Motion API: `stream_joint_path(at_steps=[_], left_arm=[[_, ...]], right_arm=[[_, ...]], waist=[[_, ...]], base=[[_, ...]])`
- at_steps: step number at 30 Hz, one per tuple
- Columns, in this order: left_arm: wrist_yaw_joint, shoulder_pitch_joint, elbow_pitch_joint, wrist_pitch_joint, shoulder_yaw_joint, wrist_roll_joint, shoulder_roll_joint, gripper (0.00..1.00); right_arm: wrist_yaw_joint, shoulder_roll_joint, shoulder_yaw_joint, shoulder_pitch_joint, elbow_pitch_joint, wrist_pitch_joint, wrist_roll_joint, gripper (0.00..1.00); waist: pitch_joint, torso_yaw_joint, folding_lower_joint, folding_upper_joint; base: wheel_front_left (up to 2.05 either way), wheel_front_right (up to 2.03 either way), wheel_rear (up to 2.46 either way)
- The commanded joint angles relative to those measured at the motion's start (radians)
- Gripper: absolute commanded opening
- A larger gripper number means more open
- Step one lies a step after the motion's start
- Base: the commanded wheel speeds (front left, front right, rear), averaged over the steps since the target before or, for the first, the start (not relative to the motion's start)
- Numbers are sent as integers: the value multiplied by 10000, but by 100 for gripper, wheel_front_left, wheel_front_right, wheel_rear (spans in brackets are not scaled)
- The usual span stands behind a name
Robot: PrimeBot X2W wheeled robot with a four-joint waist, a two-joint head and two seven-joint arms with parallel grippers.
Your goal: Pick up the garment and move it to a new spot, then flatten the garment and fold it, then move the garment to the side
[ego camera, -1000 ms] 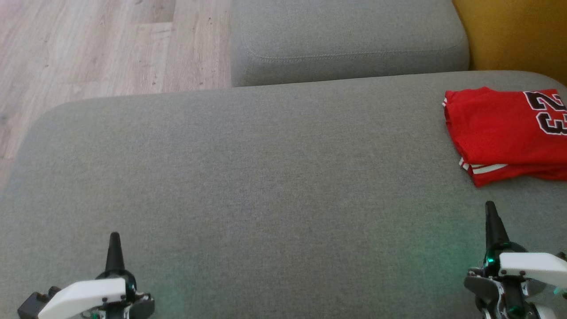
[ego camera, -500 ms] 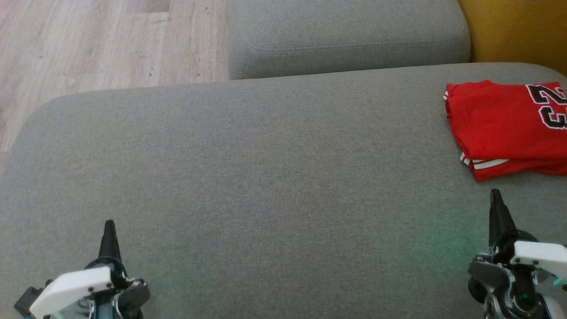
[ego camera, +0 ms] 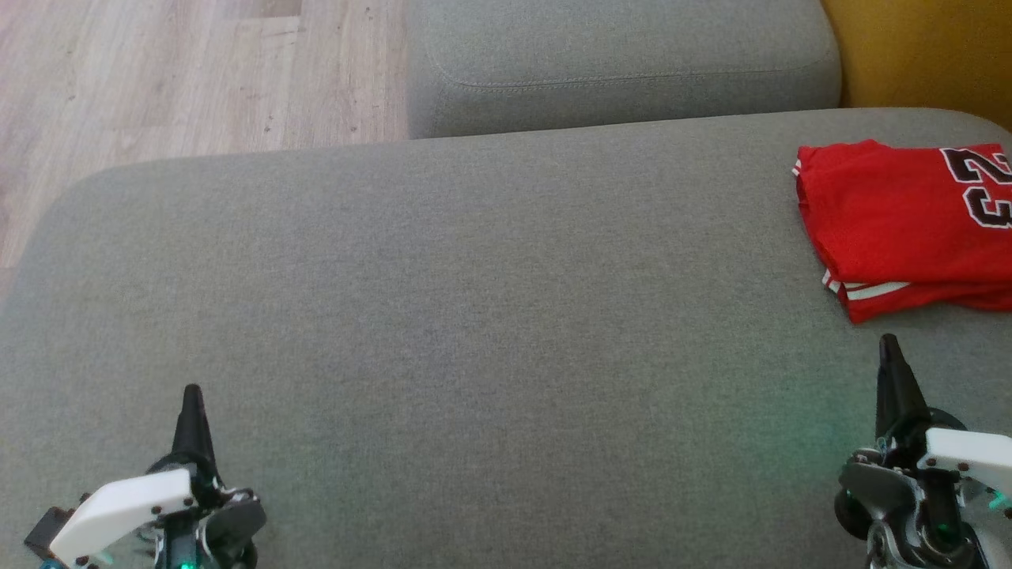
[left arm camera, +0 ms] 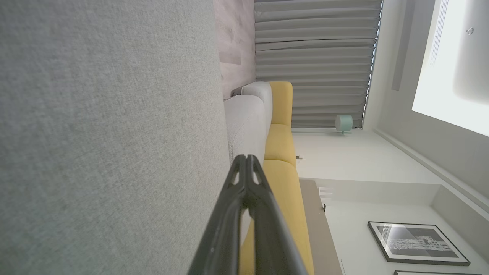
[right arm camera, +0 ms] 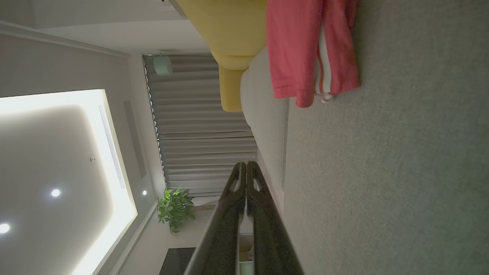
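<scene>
Head view: folded jersey [ego camera: 893, 221] lies at the sofa's [ego camera: 474, 316] right side; I hold both jaws shut, empty, the job seemingly done.

Grey upholstered seat [ego camera: 474, 276], second grey cushion [ego camera: 617, 63] behind; wood-plank floor [ego camera: 158, 79]; yellow sofa [ego camera: 925, 55]; potted plant [right arm camera: 174, 208].
</scene>
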Motion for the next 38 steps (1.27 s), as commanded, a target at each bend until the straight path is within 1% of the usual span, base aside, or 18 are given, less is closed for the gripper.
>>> stream_joint_path(at_steps=[1, 38], left_arm=[[-67, -499, -275, 72, 370, -53, 45, 0], [-67, -498, -277, 71, 370, -53, 45, 0]], right_arm=[[-7, -123, 191, -536, -381, 70, 60, 0], [-7, -92, 145, -540, -378, 106, 22, 0]], waist=[[-1, 0, -1, 0], [-1, 0, -1, 0]], base=[[0, 0, 0], [0, 0, 0]])
